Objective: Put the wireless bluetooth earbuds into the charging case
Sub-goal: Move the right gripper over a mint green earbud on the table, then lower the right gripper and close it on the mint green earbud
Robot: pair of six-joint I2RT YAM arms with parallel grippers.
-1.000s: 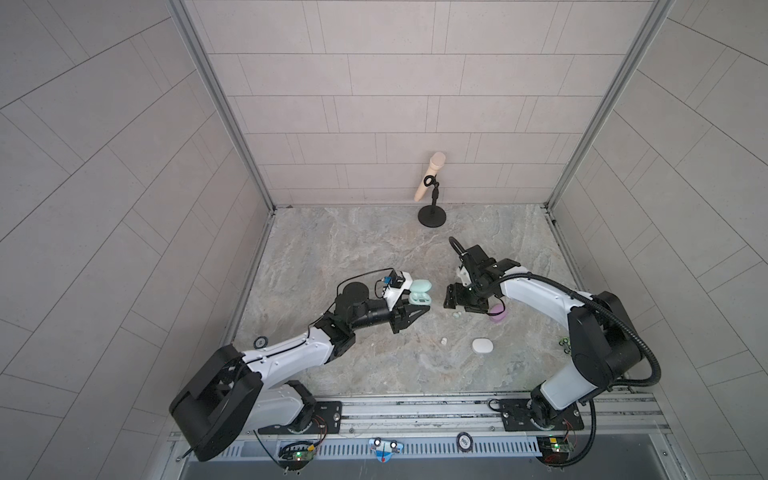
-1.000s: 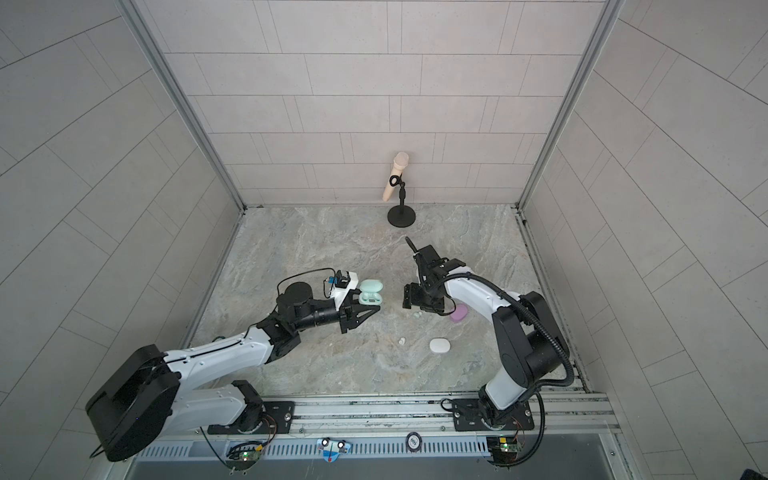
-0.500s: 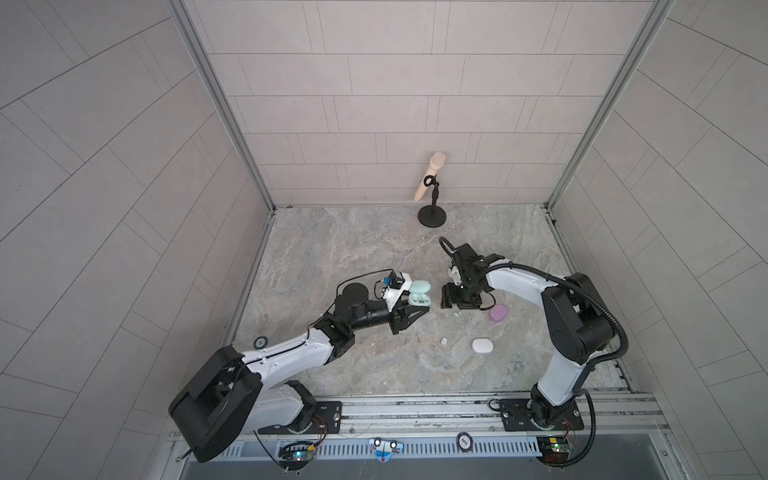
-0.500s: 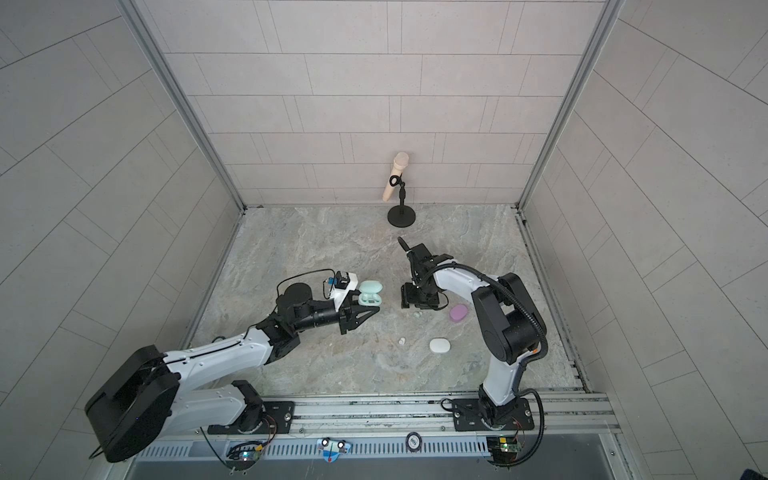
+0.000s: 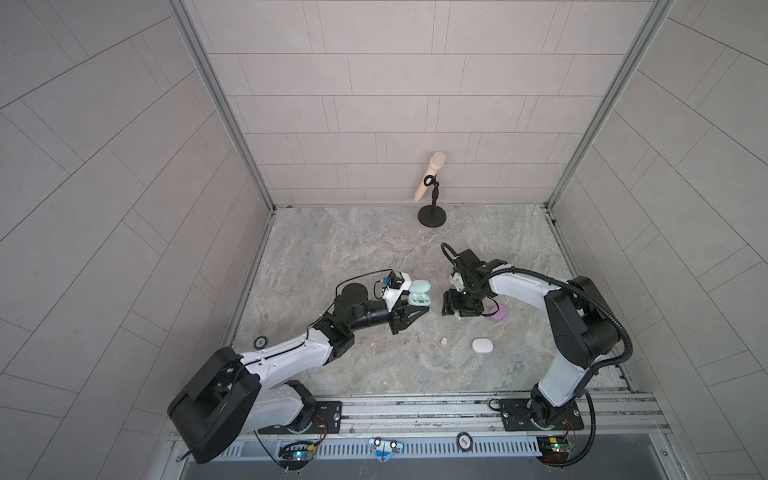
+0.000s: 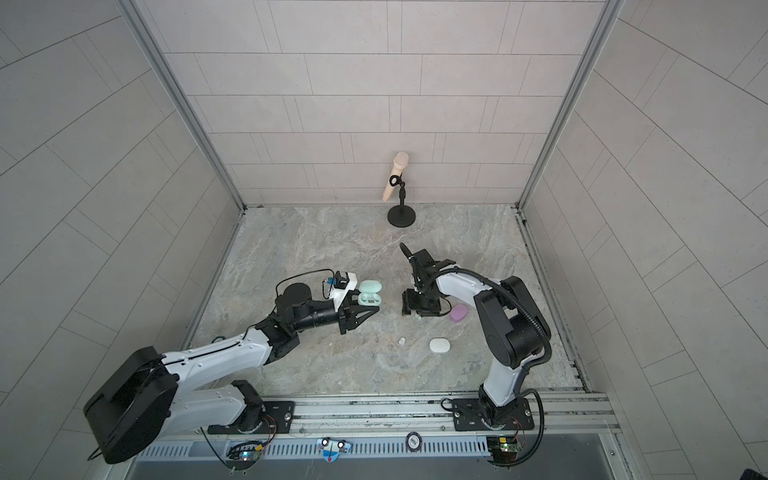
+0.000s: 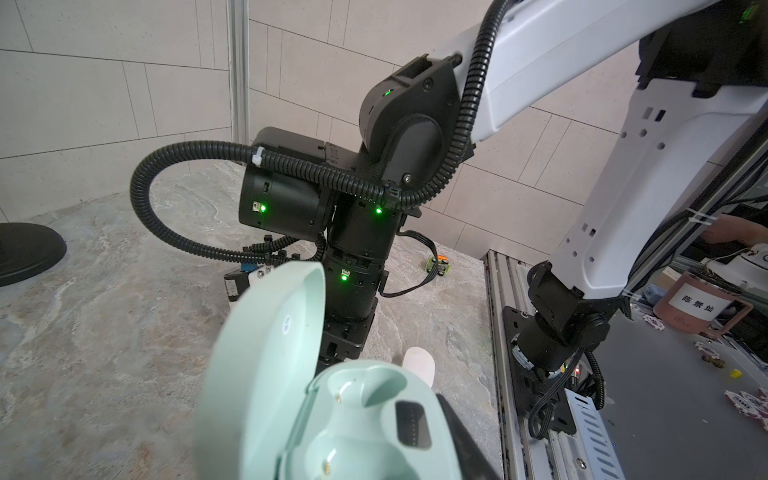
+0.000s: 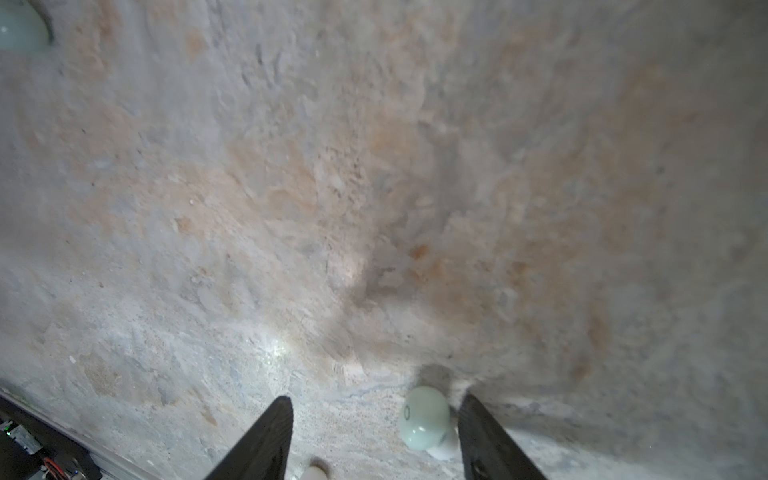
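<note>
My left gripper [image 5: 415, 305] is shut on a mint-green charging case [image 5: 419, 293], held above the floor with its lid open. Both of the case's [image 7: 357, 415] sockets are empty in the left wrist view. My right gripper [image 5: 461, 309] points down at the floor, to the right of the case. It [image 8: 376, 401] stands open around a mint-green earbud [image 8: 424, 417], which lies on the floor close to one finger [image 8: 478, 428]. A white earbud [image 5: 444, 340] lies nearer the front.
A shut lilac case [image 5: 498, 313] lies just right of the right gripper, and a shut white case [image 5: 482, 345] lies in front of it. A microphone on a black stand [image 5: 432, 216] is at the back wall. A small green-and-orange toy [image 7: 438, 264] lies near the right rail.
The right gripper has shifted slightly left, off the lilac case, and its jaws have narrowed a little. The left arm and its case have not moved.
</note>
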